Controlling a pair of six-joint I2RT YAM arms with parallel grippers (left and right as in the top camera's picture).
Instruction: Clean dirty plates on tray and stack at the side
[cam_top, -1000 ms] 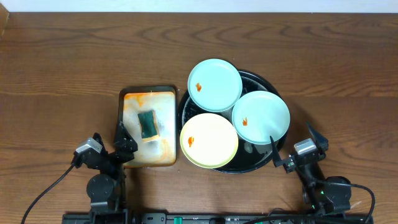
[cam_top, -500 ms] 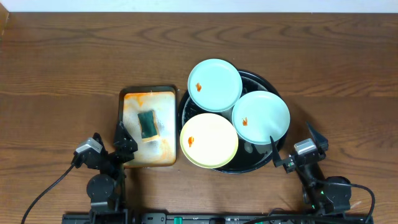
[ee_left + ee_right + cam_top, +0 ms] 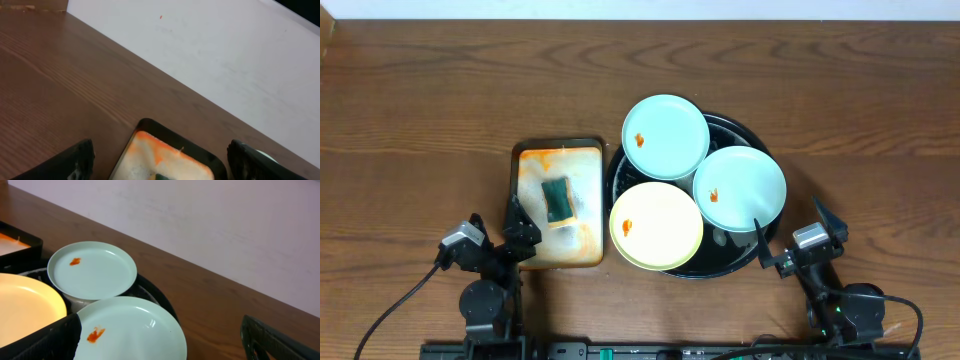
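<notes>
Nothing moved; left end effector (image 3: 492, 212) and right end effector (image 3: 787, 215) gape empty.

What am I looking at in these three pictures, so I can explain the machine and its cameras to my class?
Two robot arms sit at the near edge of a wooden table. The wide picture comes from a camera fixed overhead. The other two come from a camera on each wrist, so the dark shapes in their lower corners are that arm's own fingers. The left tool and right tool are both open, holding nothing. A round black tray carries a far mint-blue plate, a nearer mint-blue plate and a yellow plate, each smeared orange. Beside it, a stained metal pan holds a green sponge.
</notes>
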